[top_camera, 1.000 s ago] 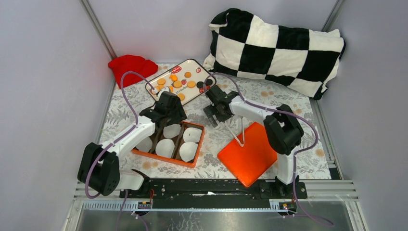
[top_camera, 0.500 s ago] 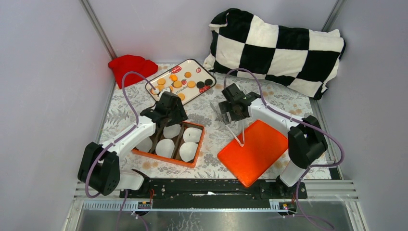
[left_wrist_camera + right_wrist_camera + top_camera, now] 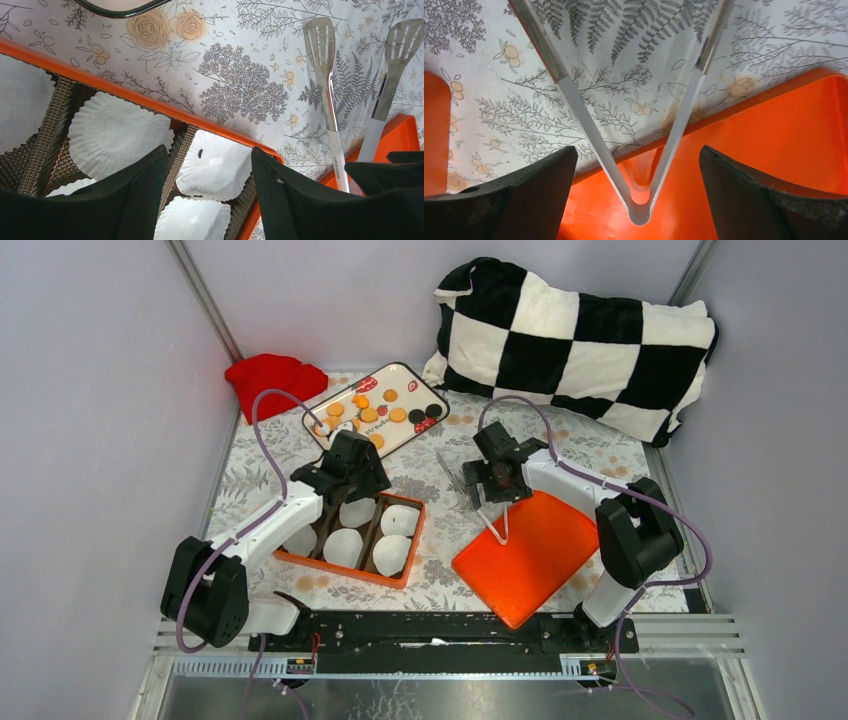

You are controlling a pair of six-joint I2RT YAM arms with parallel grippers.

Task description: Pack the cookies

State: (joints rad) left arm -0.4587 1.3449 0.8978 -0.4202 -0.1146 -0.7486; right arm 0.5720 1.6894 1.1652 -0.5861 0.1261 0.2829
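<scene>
Floral cloth (image 3: 440,525) covers the table, and a black-and-white checkered pillow (image 3: 575,335) lies along its far right edge. Nearer, on the right, sits a flat orange lid (image 3: 530,560); left of it stands an orange box (image 3: 412,540) whose compartments hold white paper liners (image 3: 117,132). A white tray (image 3: 400,370) rests at the far side, between a red cloth (image 3: 272,378) and the pillow. The left gripper (image 3: 207,149) hangs over the box's far edge, its 2 fingers spread and empty. The right gripper (image 3: 638,149) hovers above the lid's far edge, fingers wide apart on either side of the tongs (image 3: 587,125), not touching them. The tongs' hinge lies on the lid, their slotted ends on the cloth. Cookies (image 3: 369,415), mostly orange-yellow with a few black, lie scattered on the tray.
</scene>
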